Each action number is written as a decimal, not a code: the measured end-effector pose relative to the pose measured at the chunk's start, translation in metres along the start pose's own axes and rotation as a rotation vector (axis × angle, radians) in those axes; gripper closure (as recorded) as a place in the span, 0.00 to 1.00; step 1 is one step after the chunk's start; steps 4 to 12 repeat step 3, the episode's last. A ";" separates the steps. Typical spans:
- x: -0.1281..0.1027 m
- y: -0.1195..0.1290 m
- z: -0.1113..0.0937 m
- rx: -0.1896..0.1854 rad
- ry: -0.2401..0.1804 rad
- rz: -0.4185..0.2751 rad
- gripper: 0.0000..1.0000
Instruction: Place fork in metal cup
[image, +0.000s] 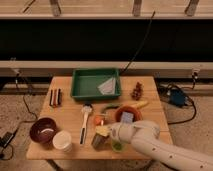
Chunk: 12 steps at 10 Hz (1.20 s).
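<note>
So the white robot arm (150, 142) comes in from the lower right, and its gripper (106, 132) sits low over the front edge of the light wooden table (150, 95), right above the small dark shiny metal cup (97, 142). That spot makes sense if the job is dropping something into that cup. I honestly can't tell whether the fingers are open or clamped on anything; the wrist end just blends into a pale yellowish blob.

The thin silvery fork is the annoying part: I can't pick it out anywhere on the table. My guess is it's been let go over the cup, but that's a guess and not something I can see.

Just right of the metal cup is the light-green cup (117, 146), tucked almost under the arm, so the drop needed to be lined up carefully or the fork would land in the wrong one. The wider white cup (62, 141) is off to the left, next to the dark red bowl (42, 131). The long white-handled utensil (84, 123) lies just left of the metal cup, pointing away from the front edge. Further back are the green plastic tray (80, 82) holding a pale folded thing, and an orange bowl (127, 114) behind the arm.
</note>
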 end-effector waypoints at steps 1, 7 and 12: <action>0.002 -0.001 0.000 0.001 0.004 -0.006 0.20; 0.004 -0.001 0.000 0.002 0.010 -0.006 0.20; 0.004 -0.001 0.000 0.002 0.010 -0.006 0.20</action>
